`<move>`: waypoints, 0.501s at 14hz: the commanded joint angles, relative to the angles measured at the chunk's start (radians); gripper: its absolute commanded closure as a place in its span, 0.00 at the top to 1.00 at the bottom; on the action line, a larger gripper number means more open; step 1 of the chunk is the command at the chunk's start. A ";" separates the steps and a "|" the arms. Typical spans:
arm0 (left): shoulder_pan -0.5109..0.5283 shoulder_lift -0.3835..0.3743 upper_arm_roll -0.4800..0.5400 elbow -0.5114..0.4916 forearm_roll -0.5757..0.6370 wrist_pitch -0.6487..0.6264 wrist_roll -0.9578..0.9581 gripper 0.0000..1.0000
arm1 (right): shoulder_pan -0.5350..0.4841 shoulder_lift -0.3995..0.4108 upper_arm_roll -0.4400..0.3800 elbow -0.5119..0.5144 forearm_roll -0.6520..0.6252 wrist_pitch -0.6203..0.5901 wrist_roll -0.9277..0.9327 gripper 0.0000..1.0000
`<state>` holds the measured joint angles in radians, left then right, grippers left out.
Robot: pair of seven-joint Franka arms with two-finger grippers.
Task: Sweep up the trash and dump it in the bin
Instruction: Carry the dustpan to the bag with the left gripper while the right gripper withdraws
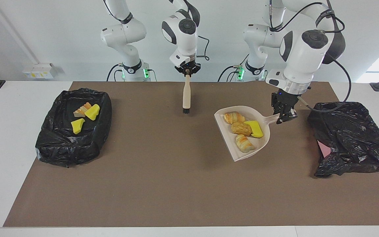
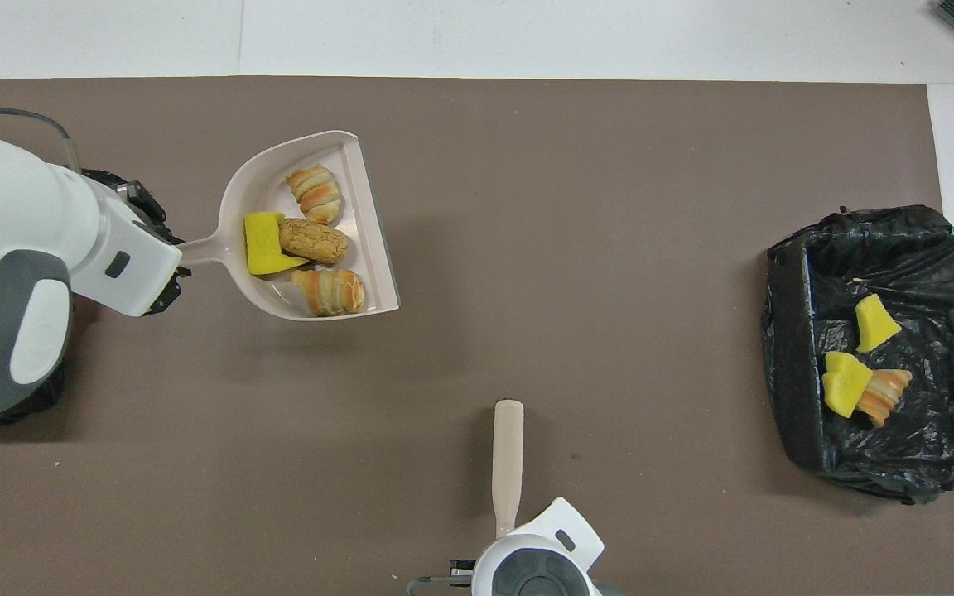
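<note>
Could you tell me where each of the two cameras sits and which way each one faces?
Facing view: high across the table, looking at both robots; bases, arms and each hand show, left hand on the dustpan, right hand holding the brush.
Overhead view: above the robots' end, looking steeply down; only wrists show.
Shared: dustpan, brush, the lined bin holding trash.

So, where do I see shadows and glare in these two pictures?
Facing view: a soft shadow lies on the brown mat under the raised dustpan, and the black bin bag shows glossy highlights. Overhead view: the same shadow spreads beside the dustpan, and the brush casts a faint one.
</note>
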<state>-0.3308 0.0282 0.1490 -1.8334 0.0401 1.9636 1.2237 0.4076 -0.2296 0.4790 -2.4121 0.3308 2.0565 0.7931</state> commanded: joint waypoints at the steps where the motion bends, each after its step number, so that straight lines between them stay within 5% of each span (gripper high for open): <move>1: 0.083 -0.013 -0.005 0.003 -0.026 -0.018 0.130 0.00 | 0.059 -0.001 -0.002 -0.077 0.004 0.118 0.029 0.00; 7: 0.311 -0.008 -0.002 0.045 -0.051 -0.069 0.471 0.00 | 0.100 0.016 -0.003 -0.136 -0.061 0.200 0.015 0.02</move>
<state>-0.0702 0.0275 0.1551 -1.8163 0.0114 1.9296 1.6042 0.5077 -0.2138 0.4791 -2.5173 0.2886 2.2060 0.7971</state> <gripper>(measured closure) 0.687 0.736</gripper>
